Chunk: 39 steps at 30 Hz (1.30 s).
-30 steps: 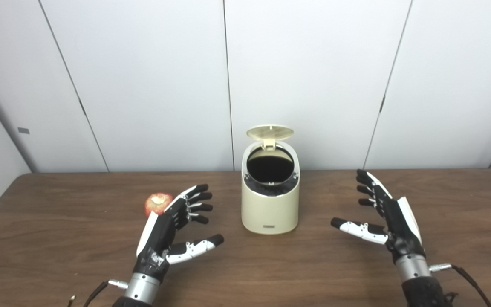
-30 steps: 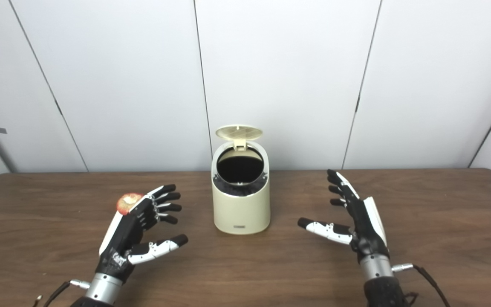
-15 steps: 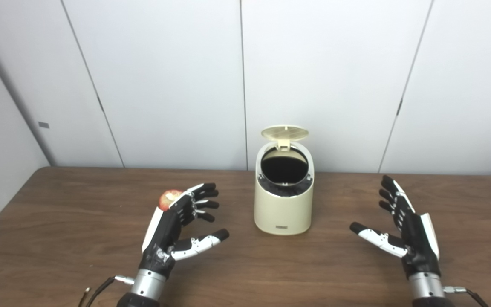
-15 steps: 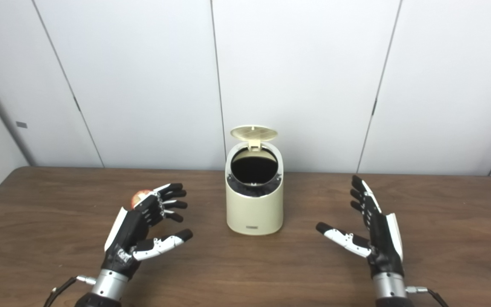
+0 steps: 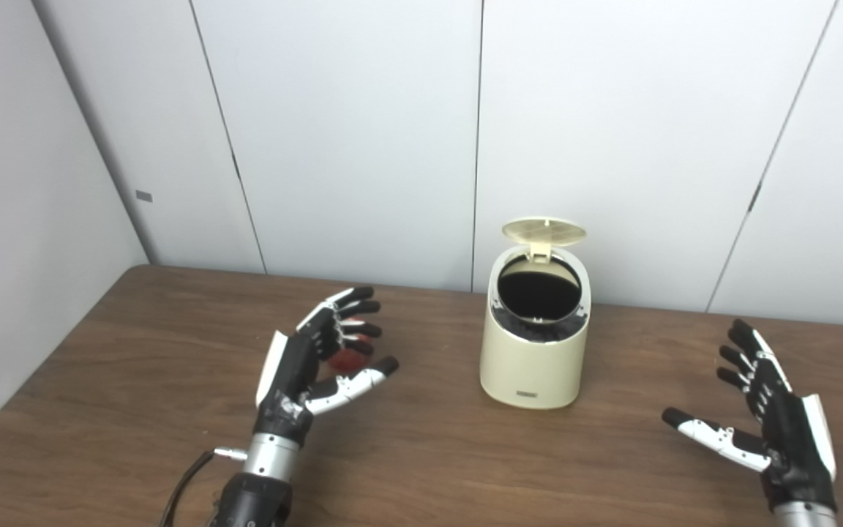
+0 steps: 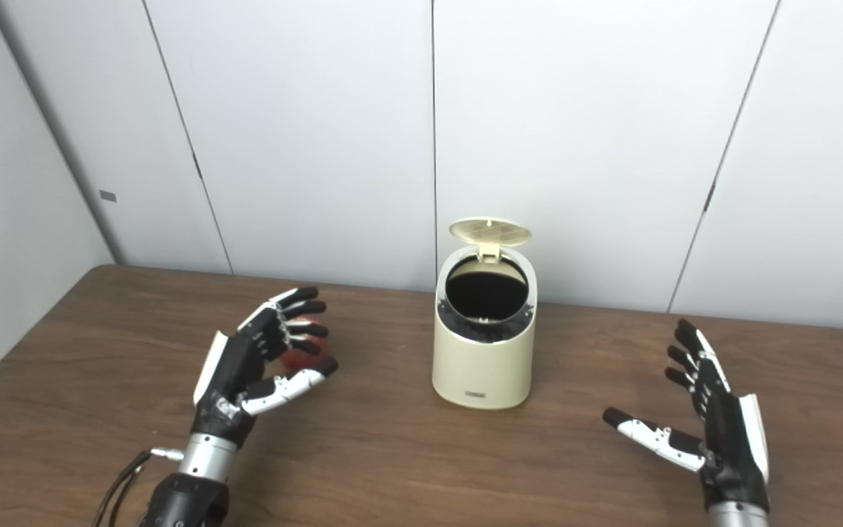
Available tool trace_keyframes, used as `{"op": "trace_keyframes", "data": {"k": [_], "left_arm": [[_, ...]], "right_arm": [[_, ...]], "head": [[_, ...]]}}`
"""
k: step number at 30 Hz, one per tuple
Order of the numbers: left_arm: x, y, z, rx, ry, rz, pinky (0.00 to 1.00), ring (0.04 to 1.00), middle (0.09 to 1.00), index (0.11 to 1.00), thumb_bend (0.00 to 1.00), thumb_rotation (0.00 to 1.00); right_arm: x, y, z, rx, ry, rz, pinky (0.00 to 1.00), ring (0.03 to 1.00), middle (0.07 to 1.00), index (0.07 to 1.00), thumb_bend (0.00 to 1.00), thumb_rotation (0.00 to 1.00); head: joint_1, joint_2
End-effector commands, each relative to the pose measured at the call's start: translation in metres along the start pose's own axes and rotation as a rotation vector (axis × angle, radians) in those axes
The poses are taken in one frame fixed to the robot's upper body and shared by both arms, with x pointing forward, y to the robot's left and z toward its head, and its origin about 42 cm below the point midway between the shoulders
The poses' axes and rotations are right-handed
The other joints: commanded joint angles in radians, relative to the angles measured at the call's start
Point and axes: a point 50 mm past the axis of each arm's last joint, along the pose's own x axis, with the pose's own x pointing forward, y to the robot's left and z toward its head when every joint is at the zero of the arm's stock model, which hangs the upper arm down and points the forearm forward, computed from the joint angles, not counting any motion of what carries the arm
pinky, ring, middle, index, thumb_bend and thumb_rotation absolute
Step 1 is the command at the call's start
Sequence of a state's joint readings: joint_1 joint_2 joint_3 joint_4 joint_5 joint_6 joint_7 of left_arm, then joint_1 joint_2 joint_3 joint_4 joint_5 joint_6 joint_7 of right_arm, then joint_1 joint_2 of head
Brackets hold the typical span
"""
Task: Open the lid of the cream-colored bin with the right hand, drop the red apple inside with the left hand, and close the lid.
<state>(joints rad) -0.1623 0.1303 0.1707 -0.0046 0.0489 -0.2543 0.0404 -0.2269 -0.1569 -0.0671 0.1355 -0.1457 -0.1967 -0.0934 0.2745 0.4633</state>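
Observation:
The cream-colored bin (image 5: 536, 359) stands on the brown table (image 5: 136, 351) right of centre, its round lid (image 5: 544, 230) tipped up at the back and the dark opening showing. The red apple (image 6: 302, 353) rests on the table, mostly hidden between the fingers and thumb of my left hand (image 5: 319, 359). That hand is open and cupped around the apple, its fingers spread and not closed on it. My right hand (image 6: 707, 432) hovers open at the lower right, well clear of the bin, palm facing left.
White wall panels (image 5: 363, 132) stand right behind the table's back edge. A side wall (image 5: 19, 205) closes in on the left. A cable (image 5: 184, 483) trails from the left wrist over the table's front.
The camera has swung left, shifting the whole picture right. My left hand has moved forward and left so that it now cups the apple. The right hand has drawn back a little.

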Motion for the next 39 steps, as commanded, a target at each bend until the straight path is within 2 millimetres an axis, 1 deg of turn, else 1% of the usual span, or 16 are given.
{"op": "trace_keyframes", "data": {"k": [1, 3, 4, 5, 6, 7, 9, 13, 15, 17, 20, 24, 28, 33, 38, 39], "left_arm": [[0.015, 0.007, 0.016, 0.04, -0.1, 0.056, 0.59, 0.636, 0.713, 0.764, 0.71, 0.11], [0.015, 0.011, 0.017, 0.089, -0.093, 0.1, 0.62, 0.71, 0.779, 0.794, 0.73, 0.12], [0.014, 0.011, 0.016, 0.12, -0.093, 0.129, 0.64, 0.753, 0.821, 0.824, 0.73, 0.12], [0.014, 0.011, 0.015, 0.142, -0.096, 0.148, 0.65, 0.778, 0.842, 0.84, 0.74, 0.12], [0.014, 0.011, 0.015, 0.156, -0.098, 0.16, 0.7, 0.813, 0.867, 0.863, 0.75, 0.12], [0.014, 0.01, 0.015, 0.171, -0.097, 0.175, 0.71, 0.825, 0.875, 0.871, 0.75, 0.12], [0.013, 0.009, 0.014, 0.191, -0.083, 0.202, 0.78, 0.88, 0.914, 0.906, 0.76, 0.12], [0.013, 0.007, 0.012, 0.202, -0.072, 0.222, 0.83, 0.914, 0.95, 0.943, 0.74, 0.1], [0.013, 0.007, 0.01, 0.196, -0.059, 0.212, 0.84, 0.934, 0.954, 0.946, 0.75, 0.1], [0.014, 0.006, 0.006, 0.199, -0.037, 0.205, 0.85, 0.944, 0.956, 0.95, 0.76, 0.11], [0.018, 0.006, -0.001, 0.236, 0.004, 0.179, 0.86, 0.943, 0.949, 0.958, 0.79, 0.15], [0.031, 0.006, -0.014, 0.296, 0.032, 0.128, 0.88, 0.9, 0.907, 0.914, 0.82, 0.16], [0.044, 0.004, -0.028, 0.329, 0.08, 0.079, 0.91, 0.916, 0.905, 0.913, 0.85, 0.16], [0.055, 0.002, -0.041, 0.364, 0.113, 0.038, 0.9, 0.925, 0.917, 0.935, 0.86, 0.16], [0.06, -0.009, -0.048, 0.377, 0.128, 0.013, 0.87, 0.922, 0.919, 0.938, 0.86, 0.17], [0.062, -0.012, -0.049, 0.376, 0.128, 0.007, 0.89, 0.928, 0.923, 0.943, 0.85, 0.17]], "right_arm": [[0.01, -0.003, 0.019, 0.003, -0.067, -0.006, 0.8, 0.87, 0.914, 0.923, 0.74, 0.09], [0.01, -0.003, 0.023, -0.003, -0.068, -0.006, 0.78, 0.86, 0.909, 0.919, 0.73, 0.06], [0.01, -0.002, 0.026, -0.011, -0.07, -0.006, 0.78, 0.858, 0.906, 0.917, 0.73, 0.05], [0.01, -0.001, 0.028, -0.018, -0.07, -0.006, 0.76, 0.848, 0.898, 0.911, 0.73, 0.05], [0.01, 0.0, 0.03, -0.022, -0.069, -0.006, 0.75, 0.84, 0.892, 0.905, 0.73, 0.05], [0.009, 0.001, 0.032, -0.025, -0.069, -0.005, 0.74, 0.837, 0.89, 0.903, 0.74, 0.05], [0.008, 0.002, 0.036, -0.026, -0.067, -0.001, 0.74, 0.837, 0.89, 0.902, 0.73, 0.03], [0.007, 0.005, 0.041, -0.025, -0.061, 0.005, 0.74, 0.837, 0.889, 0.901, 0.72, 0.0], [0.006, 0.006, 0.043, -0.024, -0.053, 0.009, 0.76, 0.854, 0.902, 0.912, 0.71, 0.0], [0.005, 0.008, 0.044, -0.026, -0.052, 0.011, 0.77, 0.856, 0.904, 0.914, 0.71, 0.0], [0.005, 0.009, 0.045, -0.034, -0.053, 0.012, 0.77, 0.851, 0.905, 0.914, 0.71, 0.0], [0.005, 0.01, 0.047, -0.034, -0.047, 0.015, 0.77, 0.841, 0.904, 0.908, 0.72, 0.0], [0.005, 0.011, 0.047, -0.032, -0.042, 0.014, 0.77, 0.831, 0.904, 0.911, 0.71, 0.0], [0.004, 0.013, 0.051, -0.028, -0.041, 0.015, 0.74, 0.819, 0.897, 0.907, 0.71, 0.0], [0.003, 0.013, 0.055, -0.016, -0.043, 0.014, 0.74, 0.821, 0.901, 0.907, 0.7, 0.0], [0.002, 0.014, 0.055, -0.015, -0.042, 0.015, 0.74, 0.825, 0.905, 0.909, 0.7, 0.0]], "head": [[0.008, 0.0], [0.014, -0.002], [0.015, -0.002], [0.017, -0.002], [0.017, -0.002], [0.017, -0.002], [0.017, -0.002], [0.016, -0.004], [0.014, -0.002], [0.011, -0.003], [0.008, -0.003], [0.001, -0.005], [-0.006, -0.008], [-0.012, -0.007], [-0.016, -0.008], [-0.016, -0.007]]}}
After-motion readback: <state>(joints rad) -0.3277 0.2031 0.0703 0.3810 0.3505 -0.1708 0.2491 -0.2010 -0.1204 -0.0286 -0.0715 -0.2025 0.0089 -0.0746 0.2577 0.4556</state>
